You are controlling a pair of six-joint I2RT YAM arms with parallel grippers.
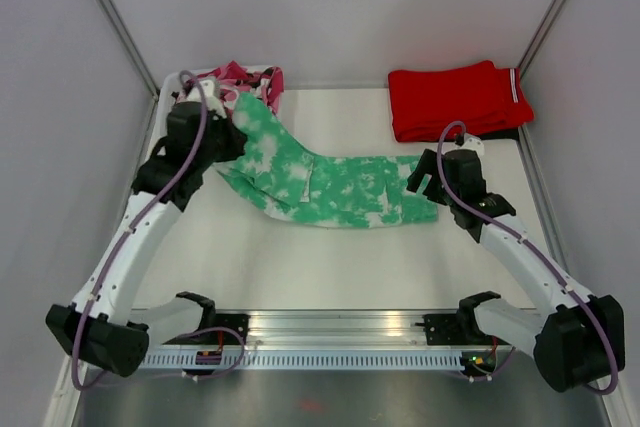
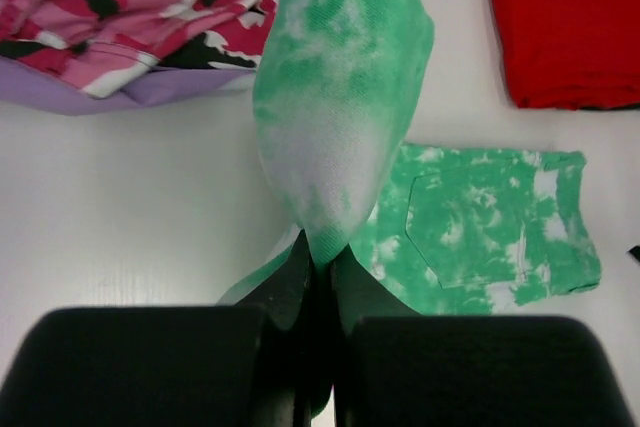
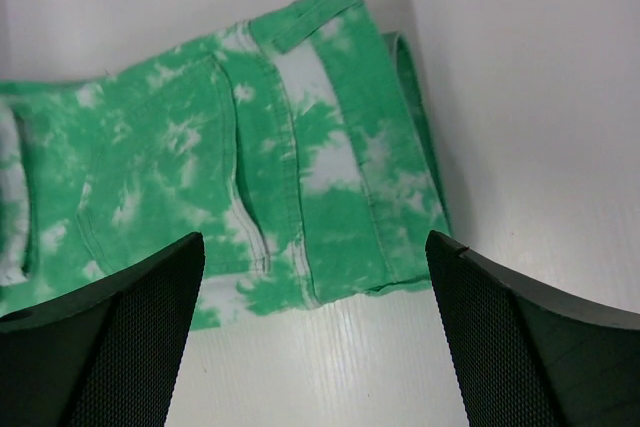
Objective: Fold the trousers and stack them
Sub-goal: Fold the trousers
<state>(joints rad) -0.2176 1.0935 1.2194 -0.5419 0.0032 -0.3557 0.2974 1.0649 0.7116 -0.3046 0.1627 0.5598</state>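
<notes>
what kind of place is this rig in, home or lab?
Most likely a lab test cell, not a home: a plain white table boxed in by blank grey panels, with a metal mounting rail at its near edge.

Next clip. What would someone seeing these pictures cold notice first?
The green tie-dye trousers sprawl across the middle of the table, one end pinched in the left gripper at the far left. The right gripper hangs open over their other end. A folded red pair sits far right, and a pink camouflage garment far left.
</notes>
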